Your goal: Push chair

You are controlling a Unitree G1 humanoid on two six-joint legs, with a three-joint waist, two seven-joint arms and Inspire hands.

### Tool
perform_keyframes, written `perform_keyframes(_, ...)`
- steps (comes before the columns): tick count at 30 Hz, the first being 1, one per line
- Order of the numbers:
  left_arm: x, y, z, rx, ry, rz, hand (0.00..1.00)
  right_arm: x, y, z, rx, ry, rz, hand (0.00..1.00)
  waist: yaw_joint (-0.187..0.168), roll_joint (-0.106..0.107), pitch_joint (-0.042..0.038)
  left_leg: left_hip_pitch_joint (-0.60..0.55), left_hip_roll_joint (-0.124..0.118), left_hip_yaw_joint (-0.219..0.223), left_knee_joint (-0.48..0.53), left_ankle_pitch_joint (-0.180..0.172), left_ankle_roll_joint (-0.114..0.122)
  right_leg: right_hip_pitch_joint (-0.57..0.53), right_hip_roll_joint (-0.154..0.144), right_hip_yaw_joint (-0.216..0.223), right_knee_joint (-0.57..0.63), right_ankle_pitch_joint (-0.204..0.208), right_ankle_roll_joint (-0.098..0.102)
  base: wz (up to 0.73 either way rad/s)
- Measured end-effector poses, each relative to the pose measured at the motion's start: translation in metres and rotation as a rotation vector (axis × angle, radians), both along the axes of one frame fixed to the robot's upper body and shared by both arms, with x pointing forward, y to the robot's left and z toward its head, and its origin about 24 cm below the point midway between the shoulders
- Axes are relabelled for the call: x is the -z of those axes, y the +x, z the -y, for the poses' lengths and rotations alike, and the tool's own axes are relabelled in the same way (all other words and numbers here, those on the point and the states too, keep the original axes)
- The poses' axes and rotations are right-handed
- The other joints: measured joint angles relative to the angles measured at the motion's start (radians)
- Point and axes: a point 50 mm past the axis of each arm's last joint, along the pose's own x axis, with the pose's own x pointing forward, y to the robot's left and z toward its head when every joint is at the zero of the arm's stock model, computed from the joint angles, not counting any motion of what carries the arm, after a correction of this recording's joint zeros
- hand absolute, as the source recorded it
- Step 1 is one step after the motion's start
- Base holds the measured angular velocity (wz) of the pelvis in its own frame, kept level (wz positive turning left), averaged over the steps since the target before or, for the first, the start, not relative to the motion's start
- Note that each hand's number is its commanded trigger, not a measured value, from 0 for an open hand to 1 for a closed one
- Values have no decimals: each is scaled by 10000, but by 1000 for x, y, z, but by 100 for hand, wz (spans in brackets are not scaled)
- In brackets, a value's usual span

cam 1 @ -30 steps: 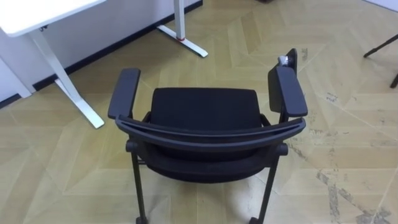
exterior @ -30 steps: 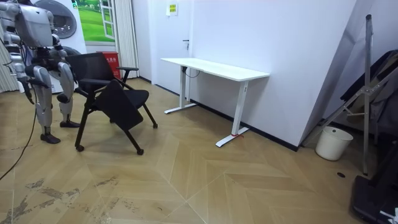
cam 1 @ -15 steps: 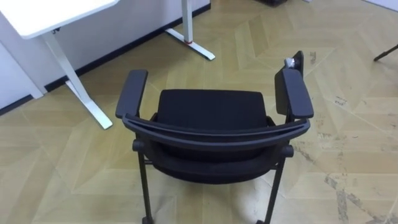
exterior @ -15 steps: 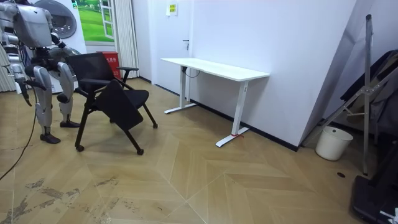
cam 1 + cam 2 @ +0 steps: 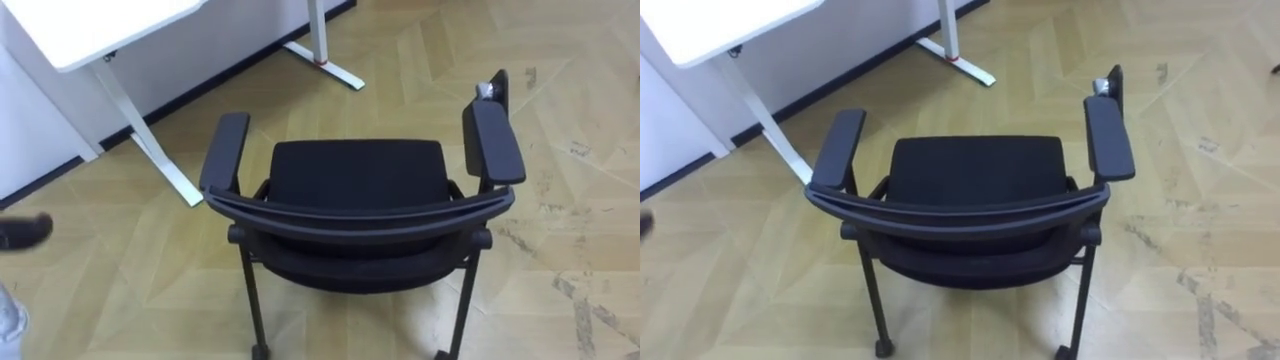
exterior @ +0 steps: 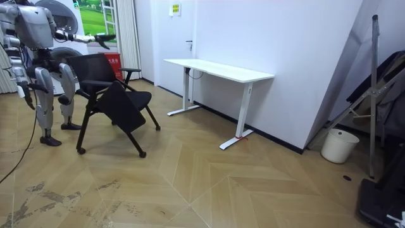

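Chair (image 5: 358,190) on the floor (image 5: 590,110), directly before the robot, its backrest (image 5: 360,212) nearest the robot and its seat (image 5: 358,175) beyond. Tabletop (image 5: 90,25) ahead and to the left, against the wall (image 6: 285,38). Left hand (image 5: 22,233) left of the chair, apart from it. Bucket (image 6: 336,145) by the wall, well toward the room view's right of the tabletop.

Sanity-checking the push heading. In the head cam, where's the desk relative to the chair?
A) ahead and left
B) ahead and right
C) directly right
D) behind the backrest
A: the desk sits at the eye view's upper left, beyond the chair on the side of its left armrest.
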Motion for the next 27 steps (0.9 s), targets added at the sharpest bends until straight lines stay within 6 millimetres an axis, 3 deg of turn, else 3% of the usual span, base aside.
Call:
perform_keyframes(3, -11, 10, 25, 1114, 1037, -88, 0, 0, 0, 0, -192, 42, -19, 0, -187, 70, 4, -2, -2, 6, -7, 2, 1, -12, -5, 8, 1, -3, 4, -2)
perform_keyframes(7, -19, 24, 57, 2478, 2181, -425, 0, 2, 5, -5, -472, 315, -75, 0, -394, -36, 78, -31, -1, 57, -6, 7, 5, -56, -7, 54, -20, -11, 16, -3)
perform_keyframes(11, -27, 28, 83, 3624, 2890, -519, 0, 3, 6, -9, -965, 356, -299, 0, -560, -189, 28, -41, -22, 125, -4, 9, 8, -56, -8, 208, -115, -10, 15, -5)
perform_keyframes(18, -48, 33, 103, 4882, 3727, -874, 0, 3, 15, -9, -1360, 197, -227, 0, -784, -293, 31, -127, -23, 136, -6, 9, 8, -154, -8, 264, -108, -8, 15, 0)
perform_keyframes(23, -29, 38, 125, 6554, 3892, -3438, 0, 1, 32, -9, -1934, 261, 225, 0, -935, -184, 41, -40, -35, 39, -44, 9, 8, -40, -11, 271, -109, -7, 15, 3)
perform_keyframes(27, -20, 37, 127, 7060, 3774, -5116, 0, -1, 40, -6, -2061, 226, 417, 0, -1134, 9, 59, -215, -41, 7, -23, 9, 8, -171, -13, 261, -117, -7, 15, 4)
